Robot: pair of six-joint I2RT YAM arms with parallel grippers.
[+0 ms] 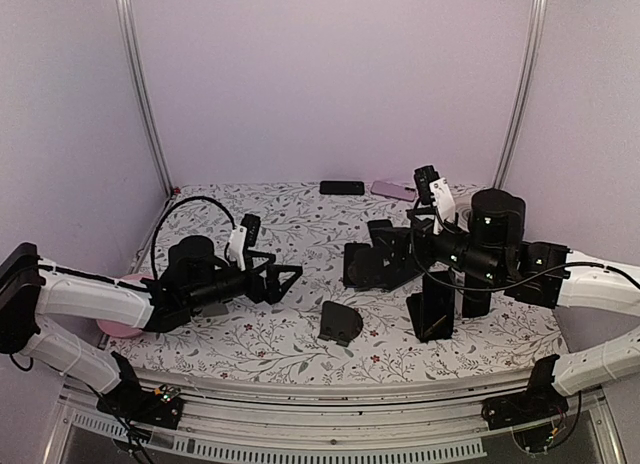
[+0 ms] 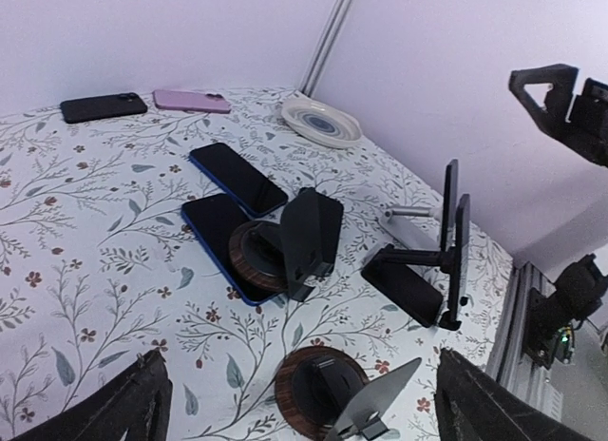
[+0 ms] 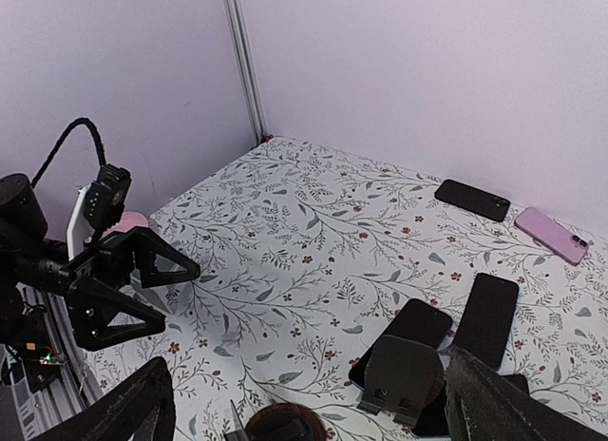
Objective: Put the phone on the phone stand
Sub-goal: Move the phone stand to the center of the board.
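Three dark phones (image 2: 237, 178) (image 2: 217, 224) lie flat close together mid-table, also in the right wrist view (image 3: 489, 317) (image 3: 410, 329). A round-based phone stand (image 2: 285, 246) sits on one of them. A second round-based stand (image 2: 332, 389) (image 1: 340, 322) stands in front of my left gripper (image 2: 299, 417), which is open and empty (image 1: 280, 274). A black phone (image 1: 342, 187) and a pink phone (image 1: 393, 190) lie at the back. My right gripper (image 3: 313, 422) hangs open over the stand (image 3: 399, 374) and the three phones, holding nothing (image 1: 392, 252).
A black folding stand (image 2: 427, 270) stands upright at the right (image 1: 430, 304). A white plate (image 2: 321, 121) sits at the back right. A pink dish (image 1: 125, 329) lies under my left arm. Purple walls close in the back and both sides.
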